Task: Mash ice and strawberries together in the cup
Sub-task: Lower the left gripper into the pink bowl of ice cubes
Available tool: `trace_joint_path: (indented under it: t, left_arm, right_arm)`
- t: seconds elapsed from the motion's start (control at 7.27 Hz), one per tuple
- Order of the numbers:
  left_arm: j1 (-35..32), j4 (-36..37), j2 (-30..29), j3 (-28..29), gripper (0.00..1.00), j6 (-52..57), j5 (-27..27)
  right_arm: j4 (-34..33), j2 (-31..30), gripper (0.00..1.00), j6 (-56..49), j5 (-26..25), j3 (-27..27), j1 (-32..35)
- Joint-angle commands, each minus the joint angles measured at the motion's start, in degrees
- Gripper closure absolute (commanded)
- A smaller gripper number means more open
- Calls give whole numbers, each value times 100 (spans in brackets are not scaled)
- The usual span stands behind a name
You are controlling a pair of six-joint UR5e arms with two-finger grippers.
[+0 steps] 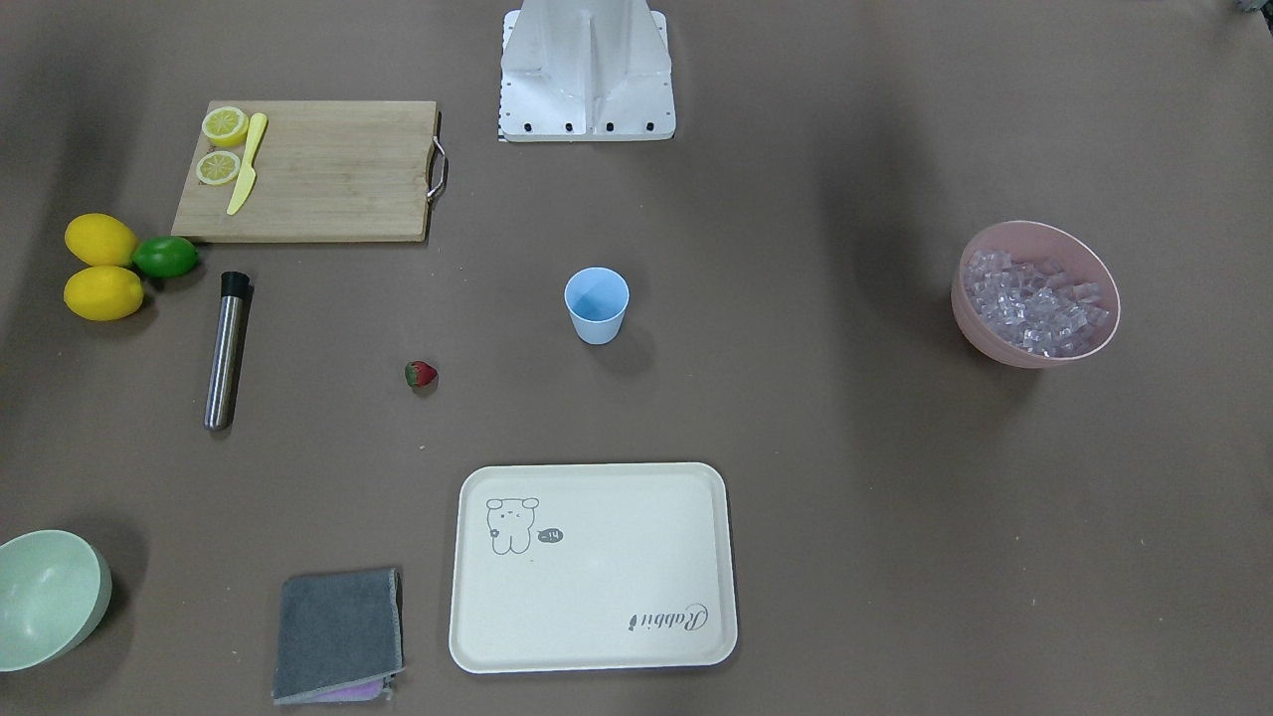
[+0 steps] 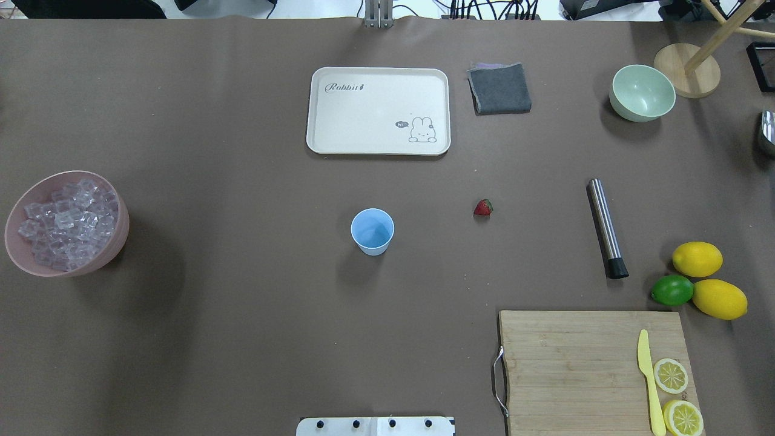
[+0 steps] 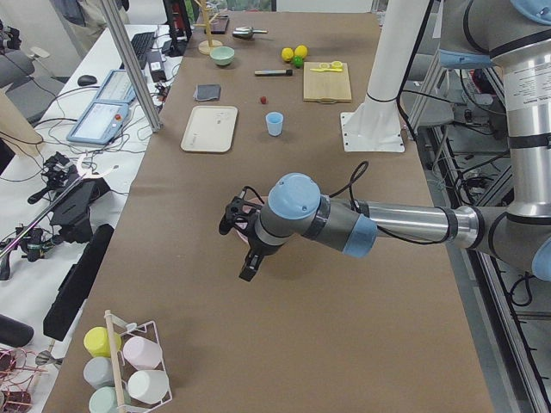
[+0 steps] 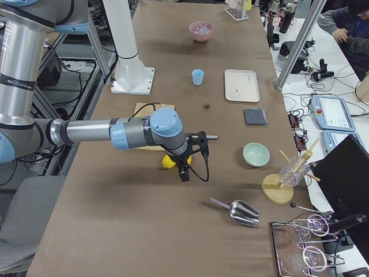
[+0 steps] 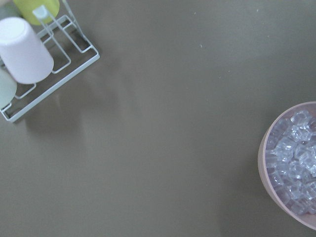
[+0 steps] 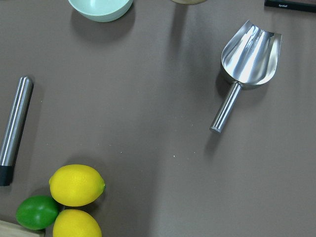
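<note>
Left gripper (image 3: pixel 248 268), its jaws spread wide open, hangs with the ice (image 5: pixel 294 165) heaped in the pink bowl (image 5: pixel 263 170) just off to one side below, so I'd centre over the cubes before dipping, the empty cup (image 2: pixel 372 231) and strawberry (image 2: pixel 483 208) lying well beyond it.

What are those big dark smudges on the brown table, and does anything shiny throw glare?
Overhead view: the smudge beside the pink bowl looks like a broad, soft-edged shadow. Right wrist view: the metal scoop shows bright white glare. Left wrist view: the ice glints; the picture is slightly hazy.
</note>
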Motion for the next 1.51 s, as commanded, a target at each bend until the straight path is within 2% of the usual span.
trace_joint_path:
  t: [0.0, 0.14, 0.41, 0.55, 0.69, 0.83, 1.1, 1.38]
  left_arm:
    - [675, -246, -182, -7, 1, -819, -51]
    - [1236, -551, -242, 28, 1, -1409, 71]
    - [2291, -1236, -296, -7, 1, -3113, 729]
    - [2853, -1292, -400, -16, 1, -3729, 1114]
    - [3372, -1293, -506, -16, 1, -4023, 1649]
    - [3778, -1284, -524, 71, 2, -4017, 1924]
    - [3940, -1284, -524, 194, 3, -3974, 2032]
    - [3949, -1284, -472, 239, 17, -3868, 2041]
  right_arm:
    - [-4, -2, 0, 27, 72, -1, 0]
    - [5, -2, 0, 123, 151, 8, 0]
    - [5, -2, 0, 133, 169, 8, 0]
    - [5, -10, 0, 124, 178, 16, 0]
    - [5, -19, 0, 124, 186, 16, 0]
    - [5, -19, 0, 115, 186, 16, 0]
    - [14, -19, 0, 115, 186, 16, 0]
    - [14, -19, 0, 115, 186, 16, 0]
